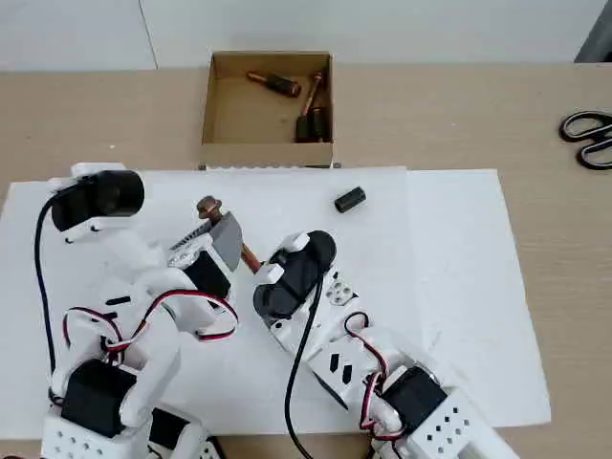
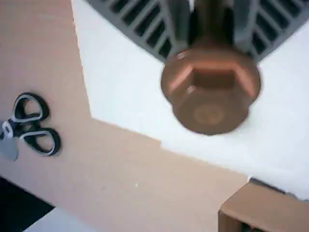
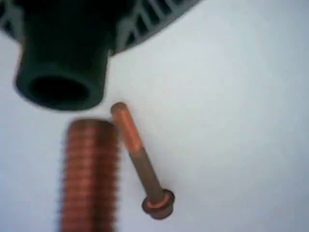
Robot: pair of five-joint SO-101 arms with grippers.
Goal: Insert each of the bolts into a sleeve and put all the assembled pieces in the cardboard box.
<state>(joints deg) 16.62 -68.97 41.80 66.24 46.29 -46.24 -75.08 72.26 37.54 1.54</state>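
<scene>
Tabletop (image 1: 478, 105) of pale wood bears two overlapping white sheets (image 1: 449, 287), and two arms stand at its near edge. One cardboard box (image 1: 218, 115) sits just beyond the sheets' far edge. Inside it lie assembled pieces (image 1: 274, 85), at least two; the dark shapes in its right corner are too crowded to count surely. One pair of scissors (image 1: 588, 139) rests on the bare wood, well apart to the right.

The left gripper (image 1: 228, 237) is closed on one copper bolt (image 1: 208, 206). It pinches the shank, so the flanged hex head sticks out past the fingers toward the far side and the threaded end points at the right gripper (image 1: 270, 274). That gripper is clamped around one black sleeve (image 3: 60, 72). The sleeve's open bore is just beside the threaded tip, and the tip is not inside it.

A second bolt (image 3: 142, 159) lies flat on one sheet beneath the two grippers, touched by neither. A second sleeve (image 1: 350, 199) lies alone on the sheet, near the box's right corner and apart from both arms.
</scene>
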